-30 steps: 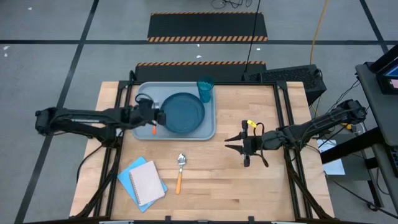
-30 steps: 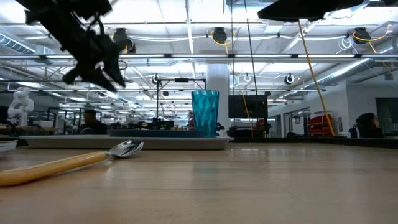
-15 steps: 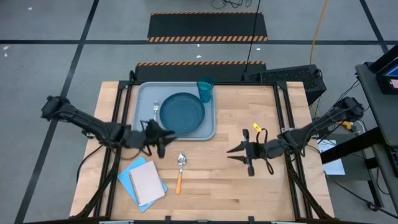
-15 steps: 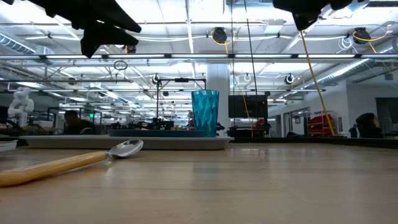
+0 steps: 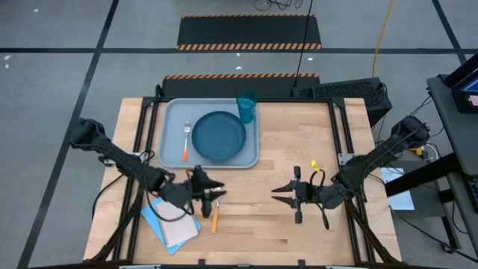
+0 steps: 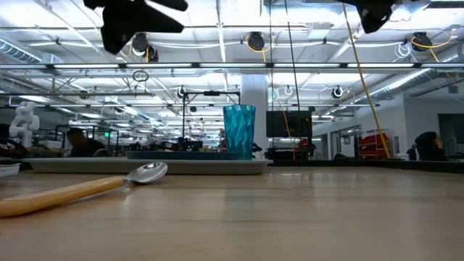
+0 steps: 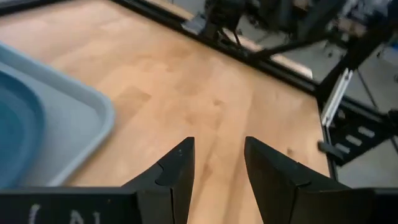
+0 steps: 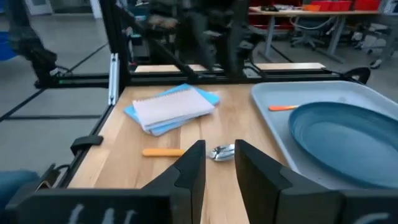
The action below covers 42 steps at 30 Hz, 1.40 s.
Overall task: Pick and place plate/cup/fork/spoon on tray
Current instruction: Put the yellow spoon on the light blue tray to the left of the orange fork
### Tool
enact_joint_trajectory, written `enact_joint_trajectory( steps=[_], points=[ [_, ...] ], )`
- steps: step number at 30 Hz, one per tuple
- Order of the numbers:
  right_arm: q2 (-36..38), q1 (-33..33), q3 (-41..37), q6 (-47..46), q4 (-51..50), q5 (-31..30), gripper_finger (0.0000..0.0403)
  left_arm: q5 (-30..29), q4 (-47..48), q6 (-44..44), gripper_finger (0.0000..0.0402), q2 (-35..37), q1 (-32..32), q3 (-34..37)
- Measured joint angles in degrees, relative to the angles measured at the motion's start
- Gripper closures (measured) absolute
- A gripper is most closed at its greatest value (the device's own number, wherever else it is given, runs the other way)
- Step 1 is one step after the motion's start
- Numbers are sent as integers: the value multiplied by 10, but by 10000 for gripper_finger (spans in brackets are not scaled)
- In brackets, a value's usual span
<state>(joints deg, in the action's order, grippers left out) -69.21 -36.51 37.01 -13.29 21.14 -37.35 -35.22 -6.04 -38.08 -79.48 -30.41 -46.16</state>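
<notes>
I see the tray [image 5: 173, 112] already carrying plate [image 5: 218, 135], cup [image 5: 246, 107] and fork [image 5: 186, 143]. The spoon [image 5: 216, 209] lies on the table, handle toward me, directly beneath my left gripper [image 5: 214, 193], fingers apart; the right gripper [image 5: 284, 196] waits farther off, also spread.

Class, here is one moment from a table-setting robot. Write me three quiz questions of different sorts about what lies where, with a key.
1. True or false: the fork lies on the tray, beside the plate.
2. Which task item is off the tray? A) the cup B) the spoon C) the plate
3. Fill in: the left gripper hovers open above the ____, near the notebook.

Key: 1 true; 2 B; 3 spoon. The right gripper, also open, waits over bare table.
</notes>
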Motion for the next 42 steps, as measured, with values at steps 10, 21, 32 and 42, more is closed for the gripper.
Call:
enact_joint_trajectory(
  steps=[10,21,32,42],
  points=[
    [-47,-34,0,-79,8,-18,323,-10,141,-84,259,-144,-32,-152],
    [-60,-38,0,-73,14,-18,323,-13,288,-203,259,-251,-32,-261],
    [-59,-35,1,-36,22,-18,323,34,574,-401,259,-344,-49,-401],
    [-59,-48,1,-44,-13,-16,323,90,556,-502,259,-376,-69,-402]
  ],
)
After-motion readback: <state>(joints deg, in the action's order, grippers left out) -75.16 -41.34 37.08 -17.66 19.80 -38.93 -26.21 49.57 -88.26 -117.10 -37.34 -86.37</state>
